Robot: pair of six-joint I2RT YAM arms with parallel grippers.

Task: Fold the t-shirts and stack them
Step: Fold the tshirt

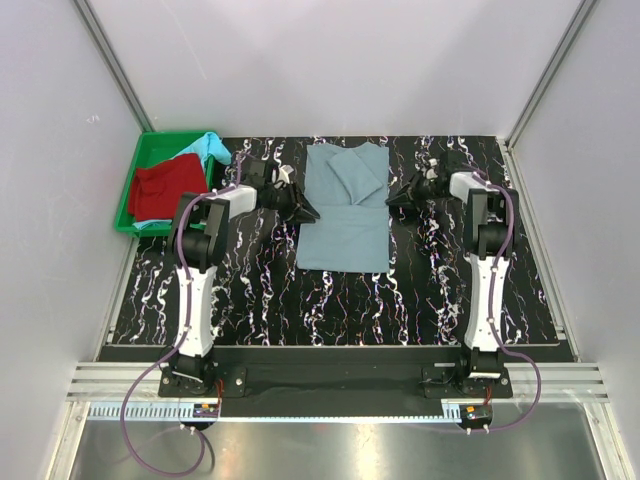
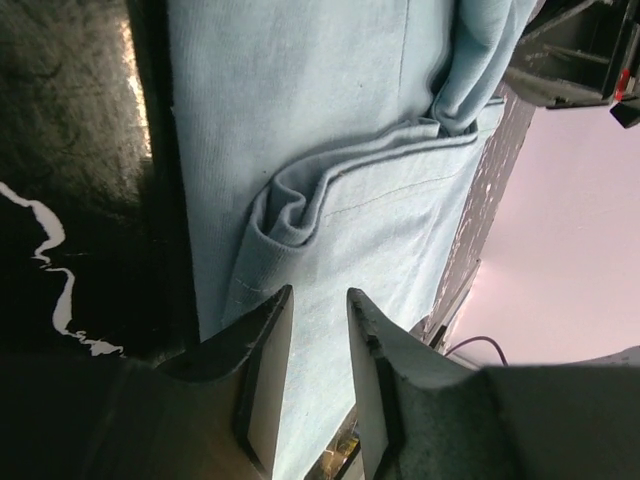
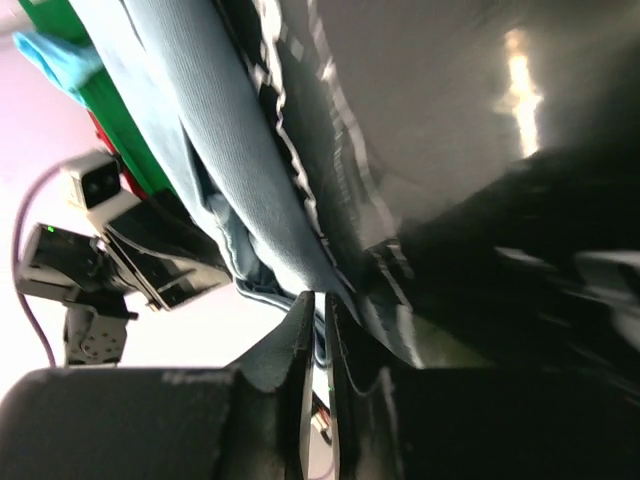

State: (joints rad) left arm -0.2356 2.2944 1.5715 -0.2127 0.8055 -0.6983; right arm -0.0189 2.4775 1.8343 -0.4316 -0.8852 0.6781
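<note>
Soft, light, limp grey-blue shirt (image 1: 345,225); best taken by its hem. The left pincer (image 2: 318,300) is half open and empty, cloth just ahead. The right pincer (image 3: 317,298) is nearly closed, seemingly nipping the hem.

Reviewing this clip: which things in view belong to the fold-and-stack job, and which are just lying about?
Part of the job:
- grey-blue t-shirt, laid out at the centre
- red t-shirt, in the green plastic tray
- turquoise t-shirt, also in that tray

Just there:
- green plastic tray
- black marbled table
</note>
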